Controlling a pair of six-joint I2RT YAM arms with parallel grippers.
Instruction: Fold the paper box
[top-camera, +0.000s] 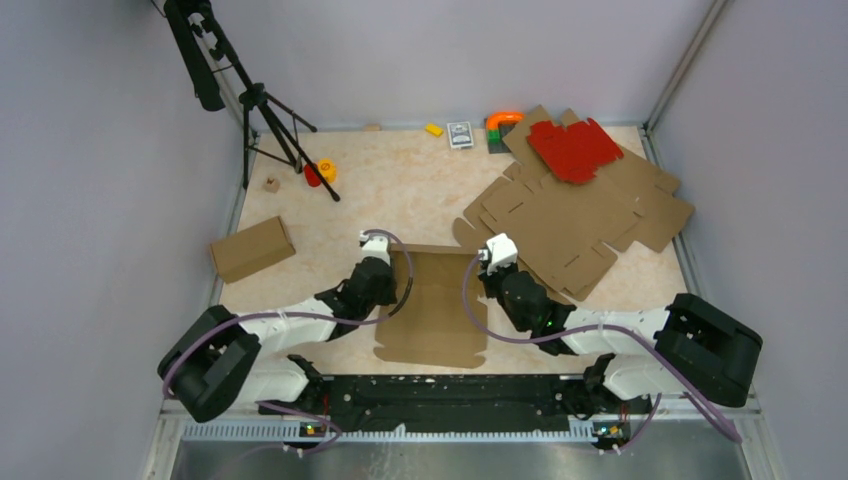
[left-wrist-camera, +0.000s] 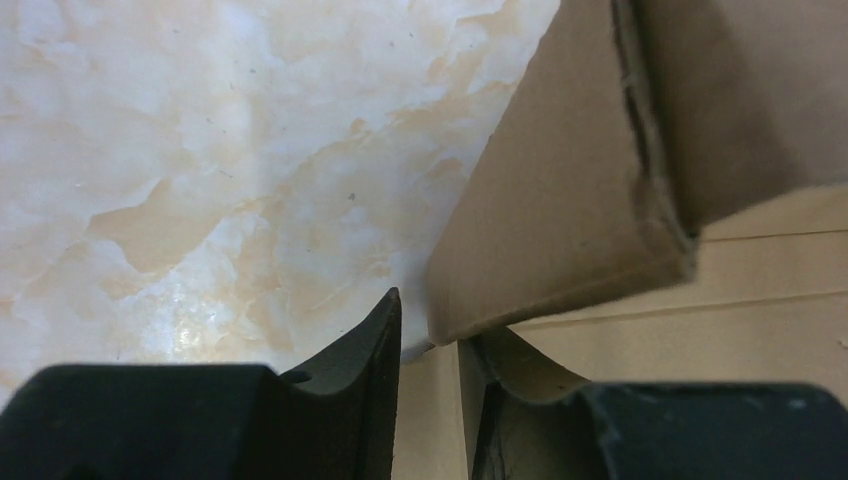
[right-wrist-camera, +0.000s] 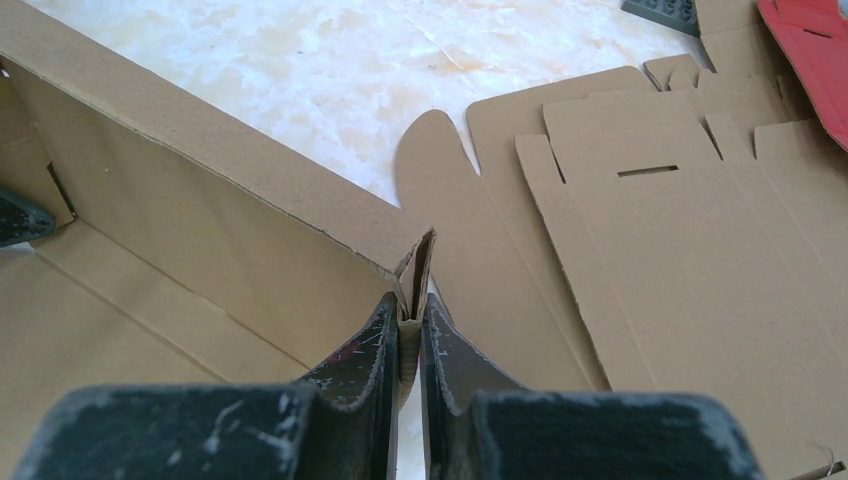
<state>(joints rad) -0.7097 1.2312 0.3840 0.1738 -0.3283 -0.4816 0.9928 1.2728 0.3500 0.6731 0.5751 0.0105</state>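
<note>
The paper box (top-camera: 430, 310) is lying at the near middle of the tabletop (top-camera: 400, 190), between the two arms. Its far wall is standing up and its plain brown floor is stretching toward 6 o'clock. The left end effector (top-camera: 378, 243) is sitting at the box's 11 o'clock corner, and the right end effector (top-camera: 495, 252) at its 1 o'clock corner. A pile of flat sheets (top-camera: 580, 215) is spreading out at 2 o'clock, carrying a red sheet (top-camera: 573, 148).

In the left wrist view, the jaws are standing partly apart around the raised wall's lower corner. They are not pinching it yet. The cardboard is looking matte, with a rough corrugated edge, and the marbled tabletop is shining smooth. A loose hold here is risking the wall slipping free and dropping flat.

In the right wrist view, the jaws are clamping the doubled cardboard at the wall's end. Uneven pulling between the arms is likely to be creasing or tearing this thin board. The rounded tab of the pile just beside may be snagging the corner.
</note>
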